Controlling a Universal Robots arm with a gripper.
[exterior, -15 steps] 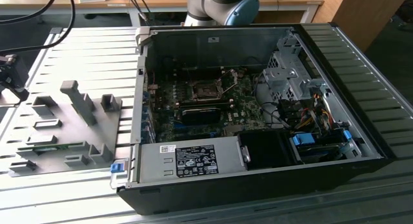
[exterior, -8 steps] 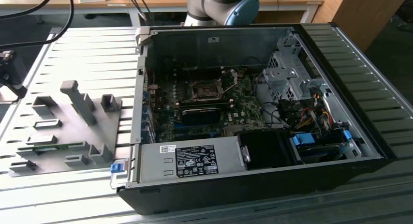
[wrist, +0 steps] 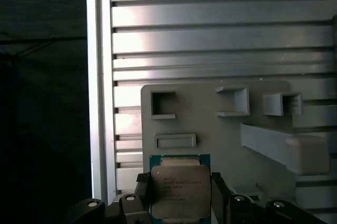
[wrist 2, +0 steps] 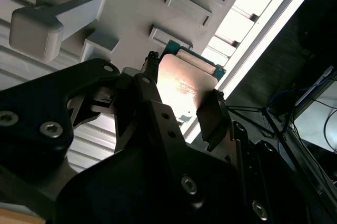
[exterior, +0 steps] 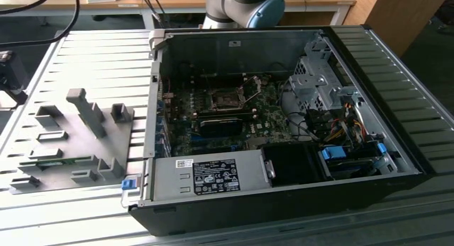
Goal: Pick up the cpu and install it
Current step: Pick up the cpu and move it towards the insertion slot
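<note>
Over the grey fixture (wrist: 210,129), the gripper (wrist 2: 183,81) pinches the cpu (wrist: 180,190) by two opposite edges. One cpu edge is cut off, and the cpu is lifted. The open case (exterior: 241,44) holds a socket (exterior: 225,100).

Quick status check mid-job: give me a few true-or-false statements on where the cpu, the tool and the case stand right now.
1. The tool has a finger on each of two opposite sides of the cpu. True.
2. The case is open, with the motherboard exposed. True.
3. The cpu sits in the motherboard. False: it is at the tool, over the grey fixture plate.
4. The fixture plate lies on the exterior view's right of the case. False: it lies on its left.
</note>
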